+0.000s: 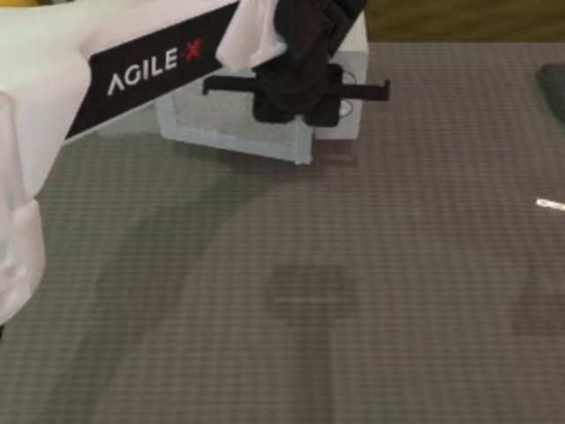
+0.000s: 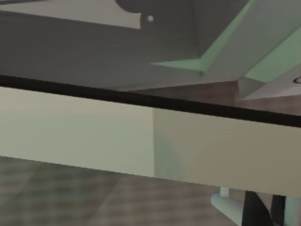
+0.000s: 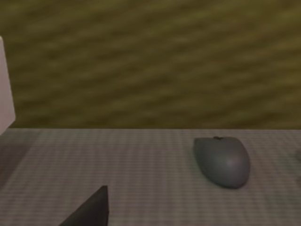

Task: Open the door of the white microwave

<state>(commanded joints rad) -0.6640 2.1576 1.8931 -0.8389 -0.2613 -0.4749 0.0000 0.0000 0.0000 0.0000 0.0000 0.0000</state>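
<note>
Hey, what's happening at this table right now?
The left arm reaches across to the white microwave at the back of the table, and its left gripper sits over the front of the oven, where the door is. The door looks swung out a little, its right edge standing off from the body. The right arm is not in the top view; its wrist camera looks over a grey mouse on the table.

Microwave [image 1: 340, 97] at table [image 1: 353, 309] rear; left hand [image 1: 296, 97] before door [image 1: 231, 119] (ajar).
</note>
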